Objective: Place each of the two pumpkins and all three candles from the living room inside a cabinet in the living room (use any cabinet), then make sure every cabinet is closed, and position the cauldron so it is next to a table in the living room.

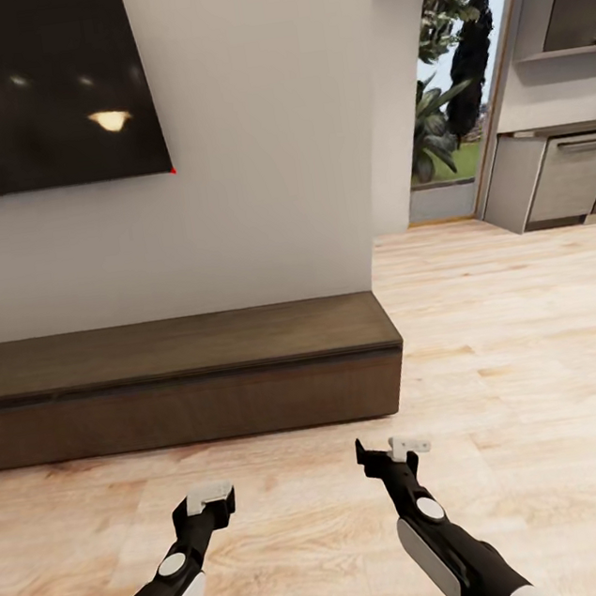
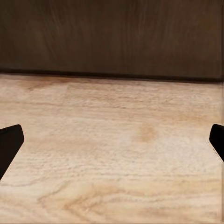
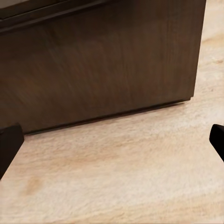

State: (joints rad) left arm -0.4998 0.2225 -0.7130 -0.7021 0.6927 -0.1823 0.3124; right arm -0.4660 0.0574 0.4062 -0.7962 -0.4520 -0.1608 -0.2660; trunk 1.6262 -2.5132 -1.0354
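Against the pale wall, under a dark glossy screen [image 1: 41, 88], the cabinet [image 1: 186, 380] lies low and long, its long axis running left to right across the head view. Its right end roughly lines up with the wall corner. It is dark brown wood with a flat matte top and plain fronts that show no handles, and every front looks shut from here.

Starting at the left, the left end effector [image 1: 210, 496] hangs over bare floor [image 1: 301, 525] with nothing in it. In the left wrist view its 2 black fingertips [image 2: 10, 144] sit at opposite edges of the frame, so the jaws stand wide. The cabinet front fills the upper part of that view, straight ahead.

Further right, the right end effector [image 1: 388, 454] is likewise empty and spread wide, fingertips [image 3: 9, 144] far apart in its wrist view. That view looks at the cabinet's right end, where the dark grained panel meets light, knotty wood planks.

Both arms point toward the cabinet and stand short of it, apart from the front. The right one looks the better placed for the right end, the left for the middle span.

Far right, a doorway shows greenery, with grey kitchen units [image 1: 570, 174] beside it.
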